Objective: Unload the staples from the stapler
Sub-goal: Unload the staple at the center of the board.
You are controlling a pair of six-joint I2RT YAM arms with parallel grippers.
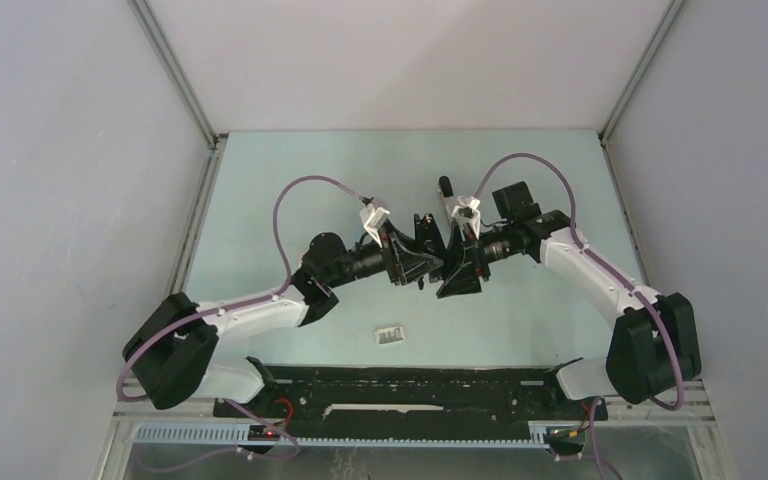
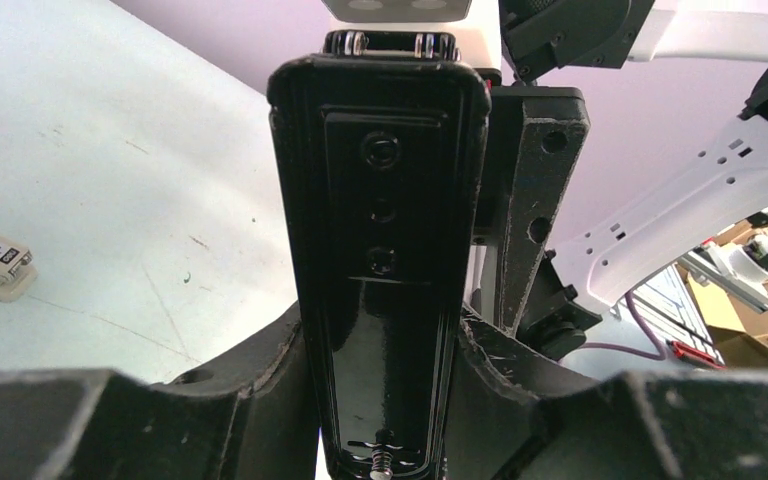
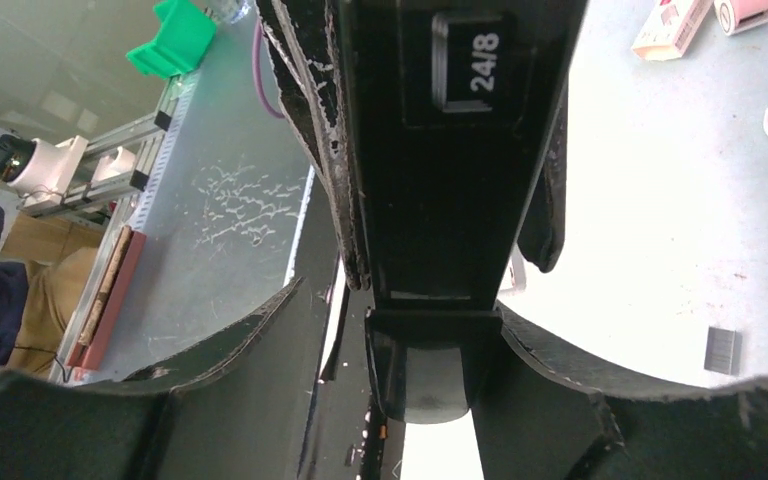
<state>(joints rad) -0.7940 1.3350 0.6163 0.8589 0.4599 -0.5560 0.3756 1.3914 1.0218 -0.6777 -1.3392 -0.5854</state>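
Black and glossy, the stapler (image 2: 380, 250) is held up off the table (image 1: 260, 200) at mid-scene, between the two arms. The left claw (image 2: 378, 325) pinches it. Both fingers press on the sides of the flat base, whose underside with its rivets faces the left wrist camera.

The right claw (image 3: 400, 300) faces it from the right and straddles the stapler's other part, the one marked 24/8. Its fingers stand close on either side, but whether they press on it or stand slightly off cannot be told.

A short silvery-grey strip of staples (image 3: 722, 350) lies flat on the table, free of both claws. In the right wrist view it shows beyond one finger of the right claw, well apart from that finger and from the stapler. The overhead view does not show the strip clearly enough to place it in the scene.

On the near side of the claws and apart from them, a small pale object (image 1: 392, 335) lies on the table. What it is cannot be told from above.
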